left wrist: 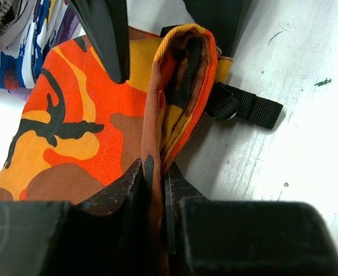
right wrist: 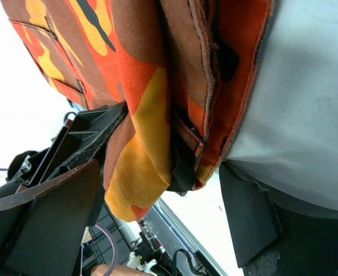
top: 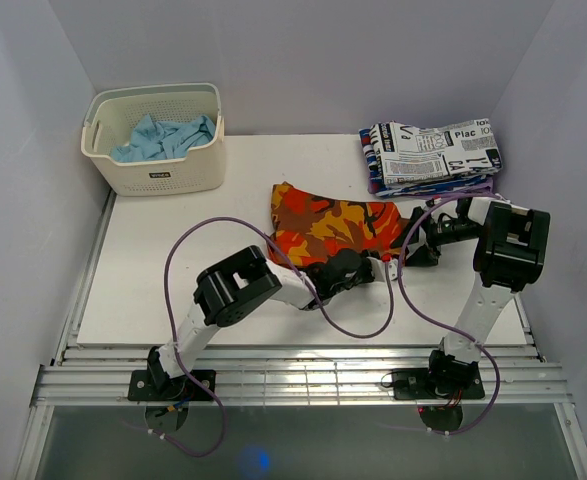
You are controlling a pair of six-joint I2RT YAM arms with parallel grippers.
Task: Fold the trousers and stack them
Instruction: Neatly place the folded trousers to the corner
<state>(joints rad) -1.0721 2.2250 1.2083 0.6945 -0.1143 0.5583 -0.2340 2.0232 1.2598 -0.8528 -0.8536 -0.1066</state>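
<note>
Table w/ camo trousers, L gripper pinching edge.

Bright even light; wrist cams soft up close, bg blown.

From above, the fingertips of the left gripper cannot be made out against the 6 o'clock edge of the camouflage trousers. Those of the right gripper, at the 3 o'clock edge, are too dark and small to tell whether they touch cloth. The wall of the basket hides only the lower part of the blue cloth. The stack shows its printed top piece whole; the pieces beneath show only as striped edges.

In the left wrist view the right gripper's fingers are cut off at 12 o'clock, and the stack at 10 o'clock.

In the right wrist view the trousers run off at 12 o'clock, and the purple cable at 6 o'clock is blurred
</note>
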